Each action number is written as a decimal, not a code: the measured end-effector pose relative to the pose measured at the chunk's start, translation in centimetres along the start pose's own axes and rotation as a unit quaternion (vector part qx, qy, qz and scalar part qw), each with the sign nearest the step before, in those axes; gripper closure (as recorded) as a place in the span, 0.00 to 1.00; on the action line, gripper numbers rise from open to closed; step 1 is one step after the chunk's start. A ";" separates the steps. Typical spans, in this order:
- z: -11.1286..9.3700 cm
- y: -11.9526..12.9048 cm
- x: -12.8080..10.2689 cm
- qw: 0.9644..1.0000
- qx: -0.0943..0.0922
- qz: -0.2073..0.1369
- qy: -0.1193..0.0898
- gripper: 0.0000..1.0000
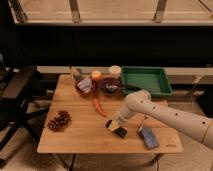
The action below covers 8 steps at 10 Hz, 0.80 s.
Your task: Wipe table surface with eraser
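- Eraser (120, 132), a small flat black block with tan side, sits lower centre on the light-brown wooden tabletop (75, 136).
- My gripper (115, 125) clamps it from above.

The single arm (175, 120) is routed into the frame from the lower right edge. Its long white link is extended up and to the left, ending at a rounded joint (137, 100) just right of the frame's centre. From that joint, a shorter link (125, 114) is angled down and to the left. The end effector (116, 126) is located at the lower end of this shorter link, slightly below centre, and is directed downward and to the left.
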 end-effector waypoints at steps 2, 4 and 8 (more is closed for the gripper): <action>1.1 3.1 -3.4 0.999 -0.020 -0.038 -0.012 0.86; 1.8 5.2 -4.4 0.998 -0.037 -0.052 -0.011 0.86; 2.6 6.7 -1.3 0.998 -0.062 -0.020 0.008 0.86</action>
